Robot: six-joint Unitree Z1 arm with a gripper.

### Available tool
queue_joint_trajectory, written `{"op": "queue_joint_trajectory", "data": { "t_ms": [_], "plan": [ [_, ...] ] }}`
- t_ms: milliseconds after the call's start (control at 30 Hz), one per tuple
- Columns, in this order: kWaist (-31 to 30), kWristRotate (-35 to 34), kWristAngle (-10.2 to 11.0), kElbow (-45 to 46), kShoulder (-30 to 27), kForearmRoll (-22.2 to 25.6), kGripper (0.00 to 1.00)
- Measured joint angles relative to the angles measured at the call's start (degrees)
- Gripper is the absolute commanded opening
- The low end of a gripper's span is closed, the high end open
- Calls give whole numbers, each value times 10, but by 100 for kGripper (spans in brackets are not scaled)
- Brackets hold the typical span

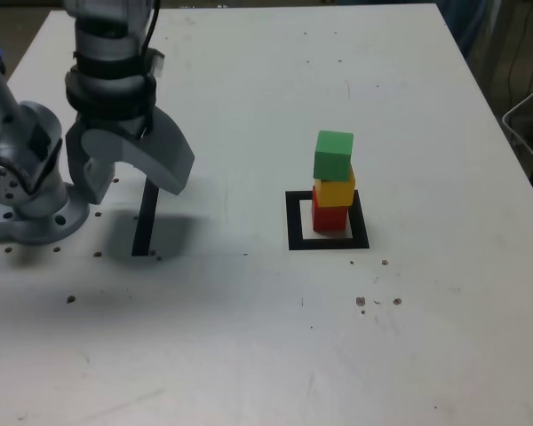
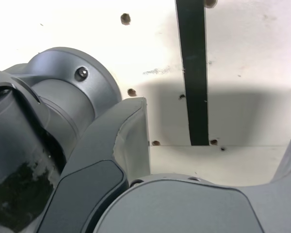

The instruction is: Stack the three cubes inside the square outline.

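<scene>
From where I watch, the near part of the white counter (image 1: 249, 355) is bare apart from a few dark specks and small holes. Farther in, toward the exterior view's right, the square outline (image 1: 328, 221) of black tape lies flat with its white centre showing. Inside it stand the three blocks in one column: the red block (image 1: 329, 216) at the bottom on the white centre, the yellow block (image 1: 336, 190) on top of it, and the green block (image 1: 333, 155) uppermost, turned a little off line from the two beneath.

Well apart from that, on the exterior view's left, my arm's gripper (image 1: 133, 177) hangs above the counter with its jaws spread wide and nothing between them. Just beneath it runs a straight black tape strip (image 1: 145, 219), which the wrist view also shows crossing the counter between the jaws. The arm's grey base (image 1: 31, 213) sits at the exterior view's far left.
</scene>
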Motion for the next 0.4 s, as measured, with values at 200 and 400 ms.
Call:
{"op": "queue_joint_trajectory", "data": {
  "t_ms": [200, 400],
  "plan": [
    [0, -1, 2, 7, 11, -4, 100],
    [0, 2, 16, 4, 6, -14, 100]
  ]
}}
